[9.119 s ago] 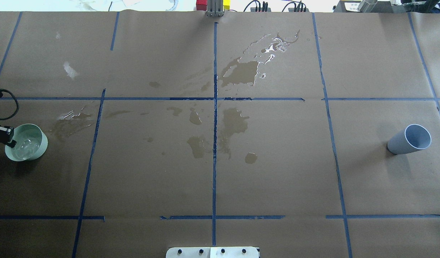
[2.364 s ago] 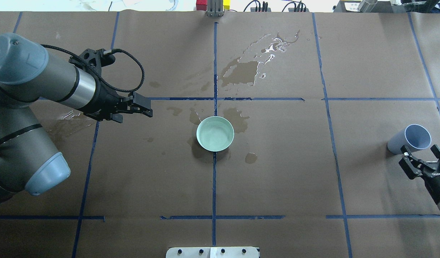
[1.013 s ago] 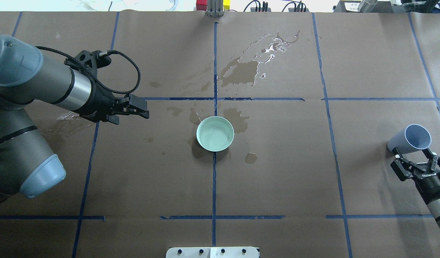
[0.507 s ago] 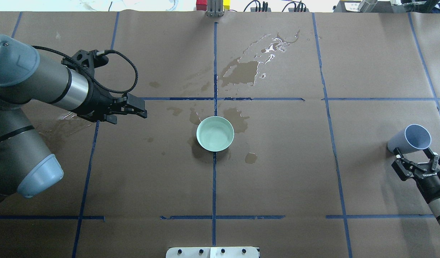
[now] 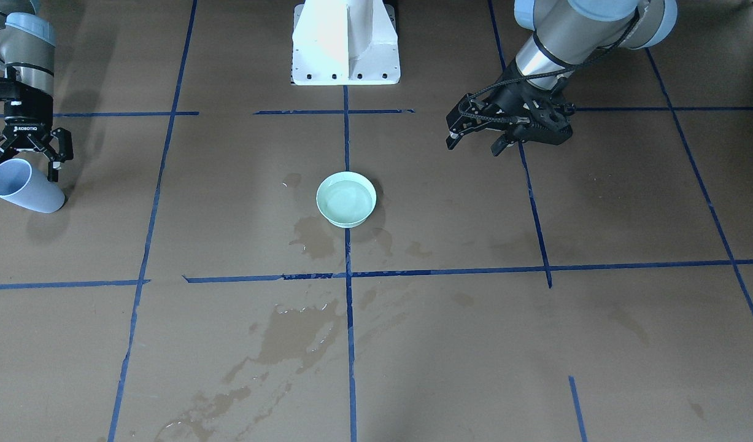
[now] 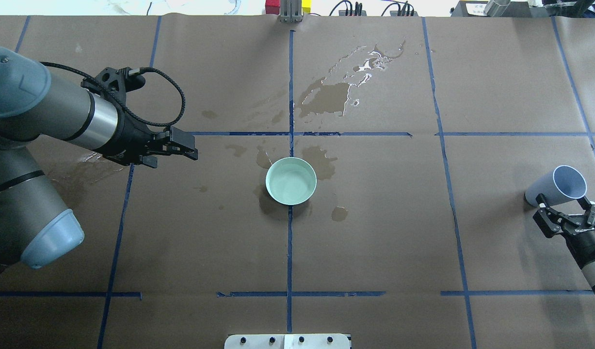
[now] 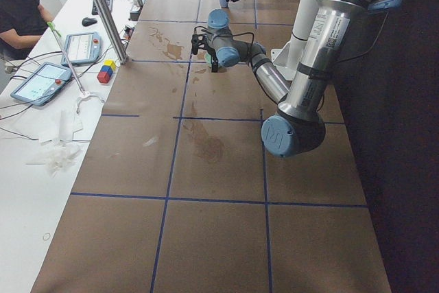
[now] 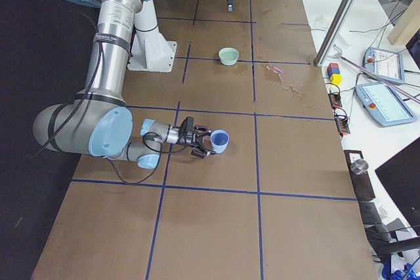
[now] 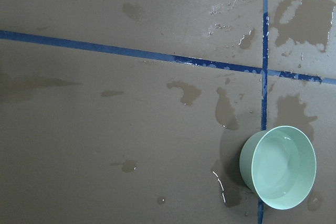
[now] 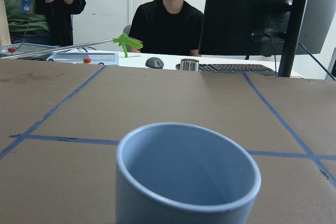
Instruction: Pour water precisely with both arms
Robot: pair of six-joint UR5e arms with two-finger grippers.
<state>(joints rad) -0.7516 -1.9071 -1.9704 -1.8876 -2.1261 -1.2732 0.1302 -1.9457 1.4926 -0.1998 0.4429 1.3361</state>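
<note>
My left gripper (image 5: 472,146): bare stained brown paper table cover (image 6: 375,242) runs to mint-green round bowl (image 6: 269,181), obstacle mid-table. My right gripper (image 6: 565,202): jaws spread, pale blue plastic cup (image 6: 555,186) fills gap ahead; open paper both sides.

The brown paper-covered tabletop (image 6: 375,242), gridded with blue tape lines (image 6: 290,242), carries a round mint-green bowl (image 6: 291,181) of water (image 6: 292,184) at centre, among dark wet stains (image 6: 326,99).

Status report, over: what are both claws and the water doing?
Left gripper open, empty. Right gripper open, around blue cup. Water in green bowl, midtable.
</note>
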